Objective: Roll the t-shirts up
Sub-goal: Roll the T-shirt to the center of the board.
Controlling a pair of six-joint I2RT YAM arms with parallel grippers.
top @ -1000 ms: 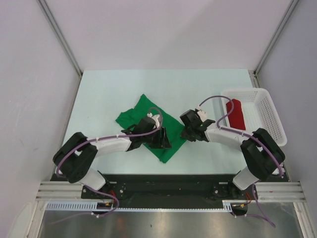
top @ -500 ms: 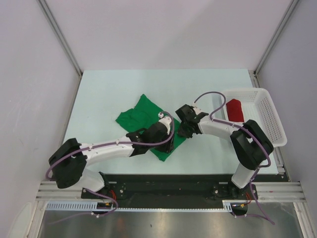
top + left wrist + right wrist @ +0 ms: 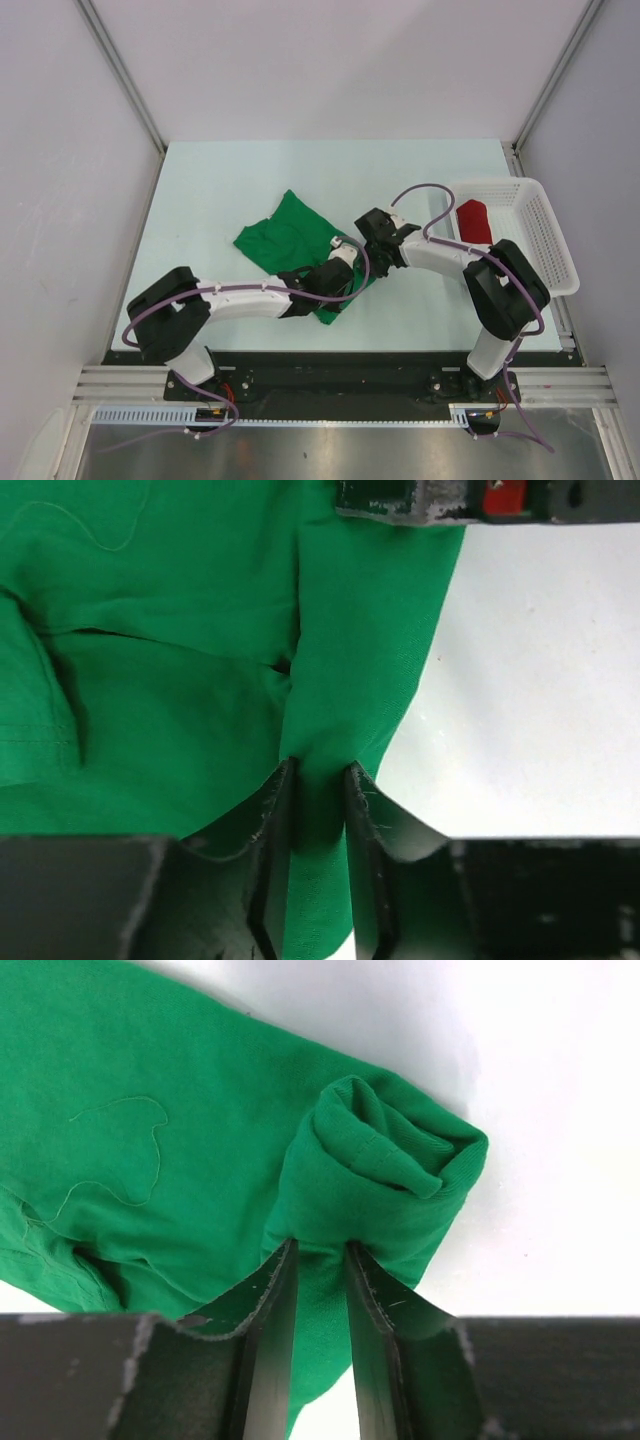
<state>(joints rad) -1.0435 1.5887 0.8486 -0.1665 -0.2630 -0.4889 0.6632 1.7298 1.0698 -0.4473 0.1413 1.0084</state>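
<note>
The green t-shirt (image 3: 285, 238) lies crumpled on the pale table, its right edge partly rolled. My left gripper (image 3: 343, 268) is at the shirt's near-right corner. In the left wrist view it (image 3: 318, 780) is shut on a raised fold of the green cloth (image 3: 180, 680). My right gripper (image 3: 366, 258) meets the same edge from the right. In the right wrist view it (image 3: 320, 1260) is shut on the green cloth just below a small rolled end (image 3: 385, 1155). The red t-shirt (image 3: 473, 220) lies in the basket.
A white mesh basket (image 3: 545, 240) stands at the table's right edge. The two grippers are a few centimetres apart, and the right gripper's body (image 3: 440, 500) shows at the top of the left wrist view. White walls enclose the table on three sides.
My left gripper has stayed at the shirt's near edge, and its jaws have closed onto a fold. My right gripper shifted slightly left and kept its grip.
</note>
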